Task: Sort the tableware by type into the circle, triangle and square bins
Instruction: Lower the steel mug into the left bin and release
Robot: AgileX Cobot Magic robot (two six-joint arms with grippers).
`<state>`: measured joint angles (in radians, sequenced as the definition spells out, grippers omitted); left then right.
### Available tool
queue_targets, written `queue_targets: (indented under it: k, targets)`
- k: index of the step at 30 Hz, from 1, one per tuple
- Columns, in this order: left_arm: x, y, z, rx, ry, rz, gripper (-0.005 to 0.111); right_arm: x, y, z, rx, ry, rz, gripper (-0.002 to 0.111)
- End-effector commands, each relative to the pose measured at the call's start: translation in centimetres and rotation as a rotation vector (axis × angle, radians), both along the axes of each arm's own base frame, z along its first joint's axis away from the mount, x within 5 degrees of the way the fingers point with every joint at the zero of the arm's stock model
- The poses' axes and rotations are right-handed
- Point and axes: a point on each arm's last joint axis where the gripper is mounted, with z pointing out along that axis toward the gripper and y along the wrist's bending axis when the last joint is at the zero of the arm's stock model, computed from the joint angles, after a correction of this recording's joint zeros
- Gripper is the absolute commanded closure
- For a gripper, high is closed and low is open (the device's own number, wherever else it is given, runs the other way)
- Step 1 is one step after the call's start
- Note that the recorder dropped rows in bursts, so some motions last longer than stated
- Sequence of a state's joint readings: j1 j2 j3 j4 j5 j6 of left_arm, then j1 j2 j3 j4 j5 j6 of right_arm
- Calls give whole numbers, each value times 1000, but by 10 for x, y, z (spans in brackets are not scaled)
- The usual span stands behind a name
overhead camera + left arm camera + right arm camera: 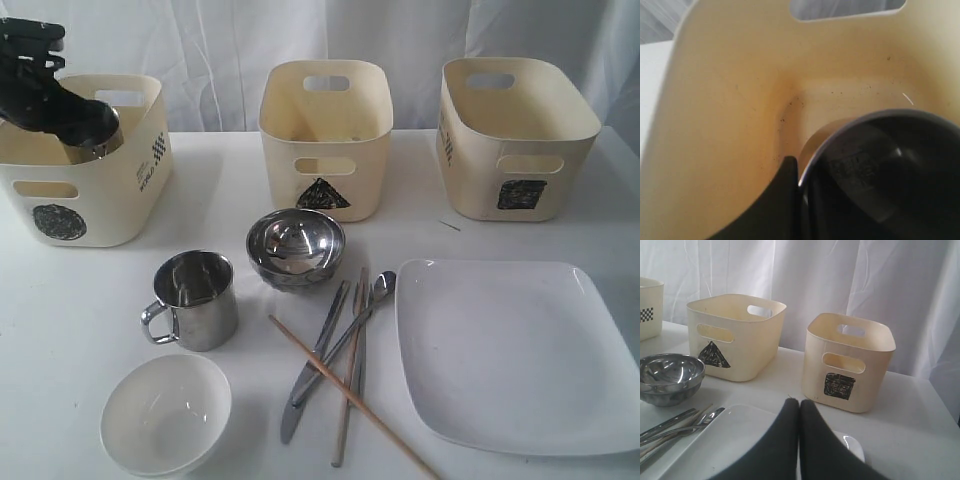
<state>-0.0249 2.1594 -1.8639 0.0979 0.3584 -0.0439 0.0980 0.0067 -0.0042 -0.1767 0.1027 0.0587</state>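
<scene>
Over circle bin (100, 200), left gripper (88, 128) clamped on steel mug (880, 170)

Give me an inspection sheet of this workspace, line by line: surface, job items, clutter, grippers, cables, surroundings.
Surface: white table, bare areas clean.
Job's things: cream circle-marked bin, triangle-marked bin and square-marked bin at the back; in front, steel mug, steel bowl, white bowl, steel cutlery crossed with wooden chopsticks, large white square plate.
Clutter: tiny sliver near the square-marked bin, too small to identify.
Grippers: left gripper shut on a second steel mug at the circle-marked bin's mouth; right gripper shut, empty, over the plate.
Cables: nothing seen.
Surroundings: white curtain behind.
</scene>
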Motion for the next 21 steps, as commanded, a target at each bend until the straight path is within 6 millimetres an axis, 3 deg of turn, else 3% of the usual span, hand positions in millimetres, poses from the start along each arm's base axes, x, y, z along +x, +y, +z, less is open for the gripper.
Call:
queue_targets:
  k: [1,2,4,8,10,11,14,18,21]
  targets:
    - [3,-1,1,-31,-8,11,78,0,0,-2,3,5,0,108]
    - [1,-2,7,-58,-8,17,65,0,0,-2,3,5,0,108]
    - [-2,-2,15,-68,-7,18,59,0,0,-2,3,5,0,108]
    - [-23,-3,40,-69,75,14,63,0,0,-2,3,5,0,108]
    - [-41,-6,62,-76,84,-26,63,0,0,-2,3,5,0,108]
    - [-56,-9,83,-100,54,-66,63,0,0,-2,3,5,0,108]
    - [-81,-15,108,-124,21,-98,63,0,0,-2,3,5,0,108]
    - [-120,-27,125,-122,23,-138,63,0,0,-2,3,5,0,108]
    - [-149,-42,124,-109,39,-195,63,0,0,-2,3,5,0,108]
